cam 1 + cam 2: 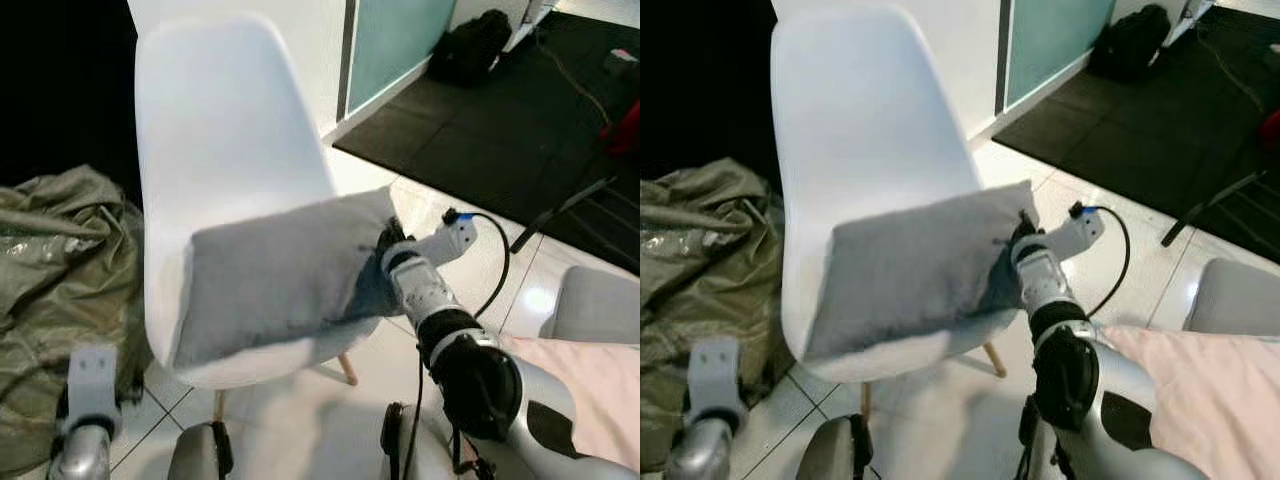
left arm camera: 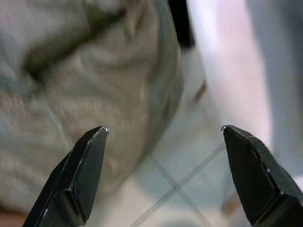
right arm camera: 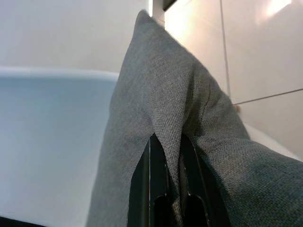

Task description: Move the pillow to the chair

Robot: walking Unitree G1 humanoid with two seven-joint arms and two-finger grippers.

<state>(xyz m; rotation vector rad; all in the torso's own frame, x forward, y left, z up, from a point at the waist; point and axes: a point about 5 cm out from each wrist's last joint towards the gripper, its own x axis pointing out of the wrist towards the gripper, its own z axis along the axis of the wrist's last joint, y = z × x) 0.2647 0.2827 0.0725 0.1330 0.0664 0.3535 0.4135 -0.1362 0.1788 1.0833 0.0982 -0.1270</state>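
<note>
Grey fabric marks the pillow, which sits over the seat of the white chair, standing on its long edge and leaning a little toward the chair's back. Its lower edge is at the seat; whether it rests fully on the plastic cannot be told. The right gripper meets the pillow at the side farthest from the chair's back corner, on the end nearest the tiled floor and the black mat. In the right wrist view the two black fingers are drawn almost together, with a ridge of the grey cloth pinched between them, so the pillow stretches away from the fingertips across the seat.

Beside the chair, on its other side from the right arm, lies a heap of olive-green cloth. The left gripper hangs low near the chair's front leg, fingers spread wide apart with nothing between them, pointing at that green heap and the floor tiles. A black bag lies on the mat well beyond the chair.
</note>
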